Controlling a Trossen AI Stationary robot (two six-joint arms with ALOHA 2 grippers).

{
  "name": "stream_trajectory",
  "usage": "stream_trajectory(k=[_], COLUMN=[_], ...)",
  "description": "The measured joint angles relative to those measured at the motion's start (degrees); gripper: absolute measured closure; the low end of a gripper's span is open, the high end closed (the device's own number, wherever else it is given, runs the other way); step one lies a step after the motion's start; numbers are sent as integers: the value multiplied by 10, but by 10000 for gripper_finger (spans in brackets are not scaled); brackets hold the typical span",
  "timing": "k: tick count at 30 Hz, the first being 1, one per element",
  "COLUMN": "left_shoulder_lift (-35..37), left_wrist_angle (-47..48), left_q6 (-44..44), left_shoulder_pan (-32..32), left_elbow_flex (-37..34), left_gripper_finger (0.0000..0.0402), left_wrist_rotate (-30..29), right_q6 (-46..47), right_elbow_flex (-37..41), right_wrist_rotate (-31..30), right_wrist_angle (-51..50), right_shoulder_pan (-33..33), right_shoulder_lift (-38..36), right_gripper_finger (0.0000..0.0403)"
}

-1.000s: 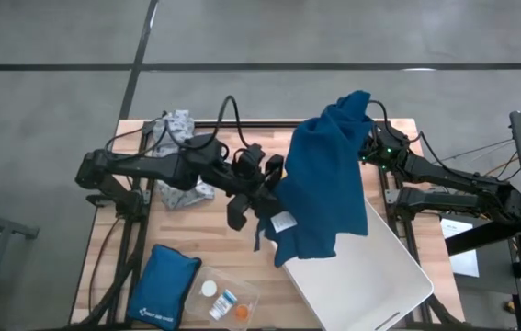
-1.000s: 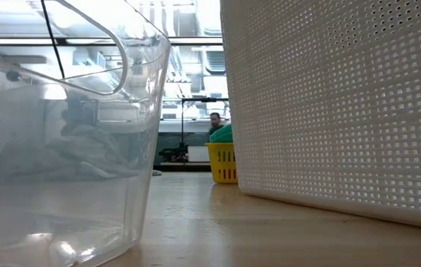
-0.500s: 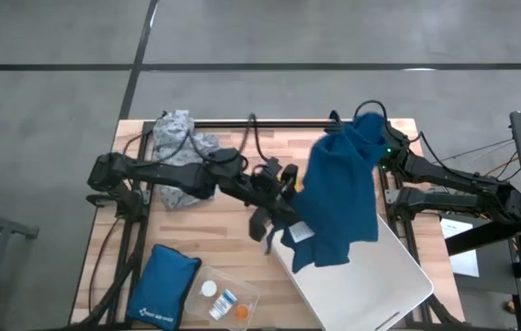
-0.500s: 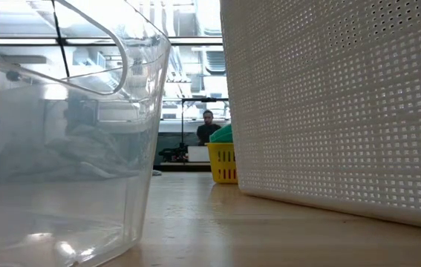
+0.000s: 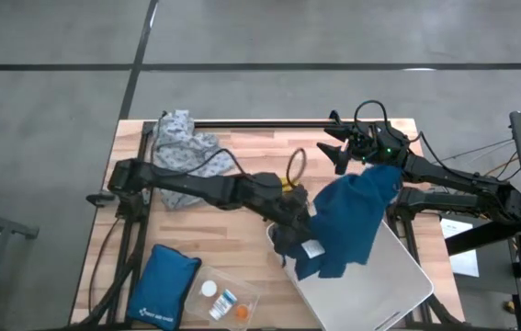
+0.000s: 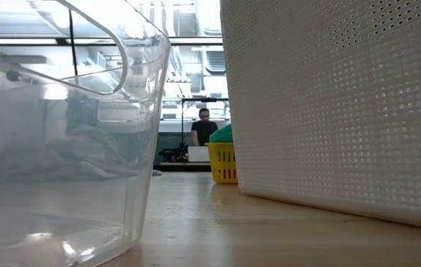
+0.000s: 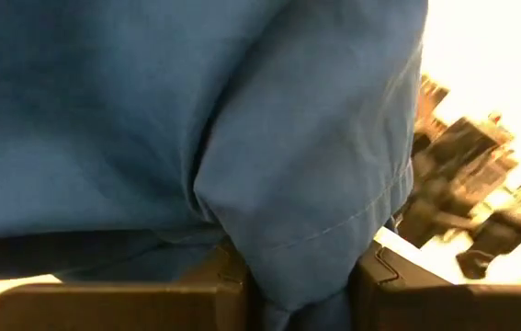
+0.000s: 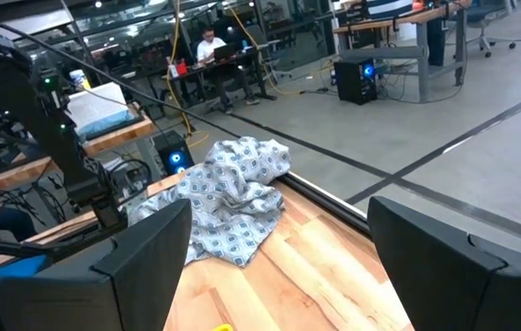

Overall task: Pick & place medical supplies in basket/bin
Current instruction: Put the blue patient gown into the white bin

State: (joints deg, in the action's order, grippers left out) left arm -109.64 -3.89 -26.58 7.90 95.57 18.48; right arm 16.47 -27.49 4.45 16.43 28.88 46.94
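Blue cloth garment (image 5: 352, 225) is hanging in loose folds over the far end of the white bin (image 5: 384, 285), part of it draping across the bin's rim and part trailing toward the table (image 5: 242, 152). It is looking soft, light and floppy (nothing stiff in it to hold a shape), so it is likely sagging wherever it is not being supported, and a pinch on a bunched fold or a hem should be holding better than a grab at one flat layer; a white tag (image 5: 312, 248) is showing near its lower edge. The left gripper (image 5: 288, 210) is reaching in from the left and its jaws are standing narrow, pinching a seamed fold of the garment, as the left wrist view is showing with blue fabric (image 7: 269, 184) squeezed between the two dark fingers. The right gripper (image 5: 338, 152) is hovering just beyond the garment's upper end, near the far right of the table, its jaws spread wide and holding nothing. Farther out, a grey dotted cloth (image 5: 182, 138) is lying crumpled at the far left of the table, well apart from the bin, and it is probably going to handle much the same way.
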Motion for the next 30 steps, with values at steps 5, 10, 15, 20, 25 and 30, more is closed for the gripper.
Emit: stream_trajectory(k=[5, 10, 15, 20, 25, 30], left_shoulder_lift=[-12, -12, -11, -13, -13, -12], left_wrist_angle=[71, 82, 88, 95, 91, 83], left_q6=[-32, -38, -39, -67, -78, -77], left_shoulder_pan=[0, 0, -1, -1, -5, -4], left_elbow_flex=[-7, -31, -42, -53, -53, -53], left_gripper_finger=[312, 309, 309, 309, 306, 304], left_wrist_rotate=[0, -9, -11, -11, -10, -11], right_q6=[0, 0, 0, 0, 0, 0], right_elbow_flex=[0, 0, 0, 0, 0, 0], right_wrist_rotate=[0, 0, 0, 0, 0, 0], right_wrist_angle=[0, 0, 0, 0, 0, 0], right_shoulder_pan=[0, 0, 0, 0, 0, 0], right_shoulder_lift=[0, 0, 0, 0, 0, 0], right_gripper_finger=[78, 78, 78, 78, 78, 78])
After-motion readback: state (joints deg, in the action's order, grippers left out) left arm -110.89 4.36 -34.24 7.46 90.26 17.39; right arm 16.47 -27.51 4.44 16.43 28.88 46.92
